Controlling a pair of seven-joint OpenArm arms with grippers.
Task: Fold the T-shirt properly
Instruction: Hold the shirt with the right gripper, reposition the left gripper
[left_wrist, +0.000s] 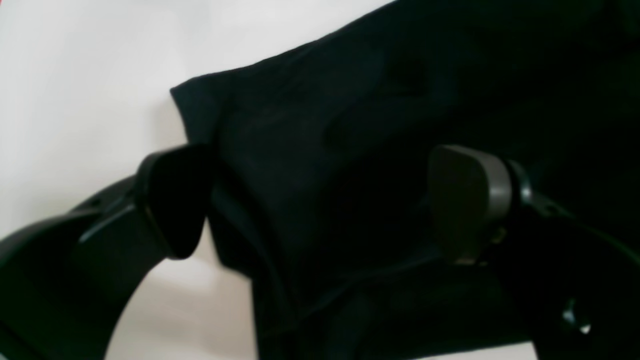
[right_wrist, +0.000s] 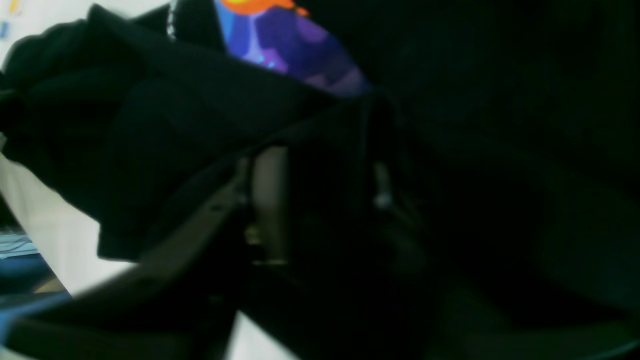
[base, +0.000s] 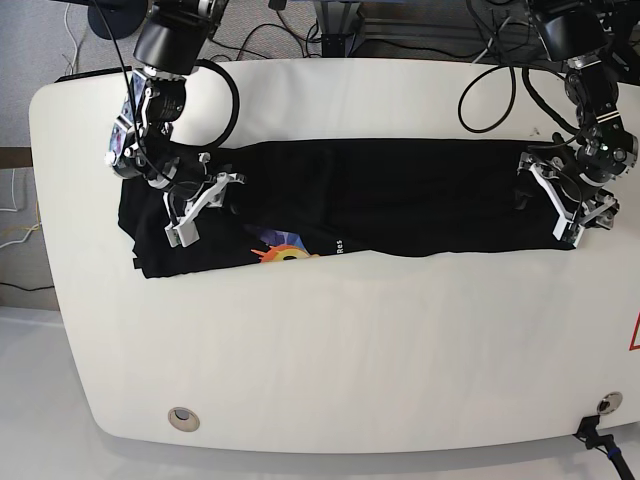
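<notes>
Lying as a long black band across the upper middle of the base frame: the T-shirt (base: 380, 205), already doubled lengthwise on the white table (base: 330, 350), a sliver of its orange and purple print (base: 283, 252) peeking out at the lower fold edge, left of centre. At the right end of the band in the base view, the left gripper (base: 566, 200), jaws spread wide above a corner of the cloth with no fabric between the pads (left_wrist: 470, 200). At the left end, the right gripper (base: 196, 208), low over the bunched sleeve area; in its wrist view dark cloth and a patch of the print, so impossible to tell whether clamped or loose. Judged as the moment of taking hold of both ends before the next fold. To do it well: close on both layers of the corner, not just the top one; take the left-frame end at the hem rather than in the crumpled heap; lift both ends together and level, keeping the cloth taut enough to stay flat; lay edge on edge and smooth out the wrinkles near the print before letting go.
</notes>
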